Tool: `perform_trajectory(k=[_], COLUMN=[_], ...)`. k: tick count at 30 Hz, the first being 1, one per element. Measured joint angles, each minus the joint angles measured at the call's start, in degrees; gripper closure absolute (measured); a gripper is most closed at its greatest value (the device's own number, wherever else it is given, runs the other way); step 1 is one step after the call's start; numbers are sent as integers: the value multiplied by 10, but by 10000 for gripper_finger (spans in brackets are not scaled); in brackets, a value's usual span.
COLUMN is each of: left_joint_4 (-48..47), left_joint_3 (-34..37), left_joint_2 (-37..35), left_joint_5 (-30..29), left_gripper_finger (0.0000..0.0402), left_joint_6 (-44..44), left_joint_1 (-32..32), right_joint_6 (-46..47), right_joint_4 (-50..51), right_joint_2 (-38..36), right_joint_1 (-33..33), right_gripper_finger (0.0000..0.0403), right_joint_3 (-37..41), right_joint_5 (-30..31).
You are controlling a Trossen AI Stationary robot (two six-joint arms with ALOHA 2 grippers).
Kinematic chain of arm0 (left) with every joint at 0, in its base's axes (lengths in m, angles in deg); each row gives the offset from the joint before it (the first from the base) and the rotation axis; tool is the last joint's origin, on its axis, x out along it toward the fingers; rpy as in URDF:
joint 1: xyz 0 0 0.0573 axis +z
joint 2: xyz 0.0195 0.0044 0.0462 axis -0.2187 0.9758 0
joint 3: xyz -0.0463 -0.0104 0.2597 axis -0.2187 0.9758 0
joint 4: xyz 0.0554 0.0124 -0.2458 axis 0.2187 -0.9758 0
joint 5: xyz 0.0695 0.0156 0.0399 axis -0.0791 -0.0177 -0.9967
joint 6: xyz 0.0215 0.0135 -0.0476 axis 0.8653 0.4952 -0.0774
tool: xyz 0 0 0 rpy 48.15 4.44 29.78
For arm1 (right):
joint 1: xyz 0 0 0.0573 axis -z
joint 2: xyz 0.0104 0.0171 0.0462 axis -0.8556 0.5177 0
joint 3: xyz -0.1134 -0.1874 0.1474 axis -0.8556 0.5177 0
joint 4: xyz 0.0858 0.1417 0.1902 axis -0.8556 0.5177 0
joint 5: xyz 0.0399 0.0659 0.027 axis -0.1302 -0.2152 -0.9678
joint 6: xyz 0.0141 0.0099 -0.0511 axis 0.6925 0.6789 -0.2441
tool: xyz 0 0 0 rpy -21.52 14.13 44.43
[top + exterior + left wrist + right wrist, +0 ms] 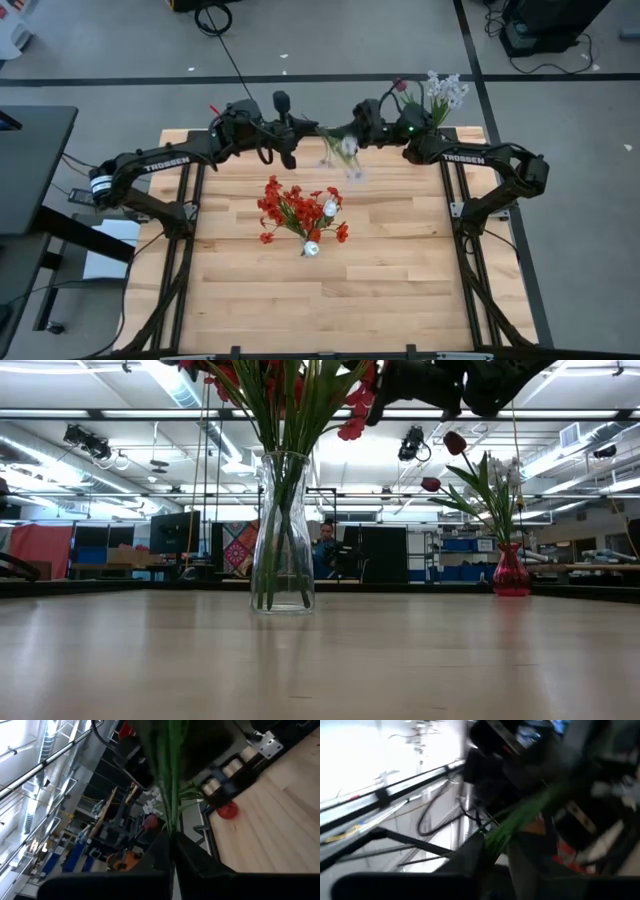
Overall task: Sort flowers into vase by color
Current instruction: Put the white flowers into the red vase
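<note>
Wooden counter [400,290]: pale butcher-block top, both arms reaching in over its far edge.

Clear glass vase [282,535]: upright near the middle of the counter, holding red flowers [290,207] on green stems. A white bud [330,208] sits among the red blossoms. In the low view the stems run down inside the glass and the blossoms spread above the rim.

Red vase [511,572]: small, upright at the far right corner of the counter, well apart from the clear vase. It holds maroon tulip buds [454,442] and pale white sprays [444,92] with green leaves.

Left gripper [287,128]: held high above the far middle of the counter, beyond the clear vase. In the left wrist view its jaws are clamped on a bunch of green stems [171,775] that rise away between the fingers.

Right gripper [362,122]: also raised above the far middle of the counter, close to the left gripper and facing it. In the right wrist view green stems pass between its fingers, jaws opening around them.

Pale blurred spray [345,152]: hangs in the air between the two grippers, over the counter, beyond the red flowers; the blossom colour is whitish, details smeared.

Room beyond: a person [325,545] is seen behind the clear vase in the low view.
</note>
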Motion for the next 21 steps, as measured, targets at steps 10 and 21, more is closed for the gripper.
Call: perform_trajectory(k=[10,21], left_joint_4=[-16,-25], left_joint_3=[-1,-1], left_joint_2=[-52,-56], left_joint_5=[106,256], left_gripper_finger=[393,393], left_joint_6=[-281,-681], left_joint_1=[86,185], right_joint_6=[-292,-540], right_joint_4=[-264,-67], right_joint_2=[-7,-15], right_joint_1=[46,55], right_gripper_finger=[161,152], right_joint_3=[-1,0], right_joint_5=[106,183])
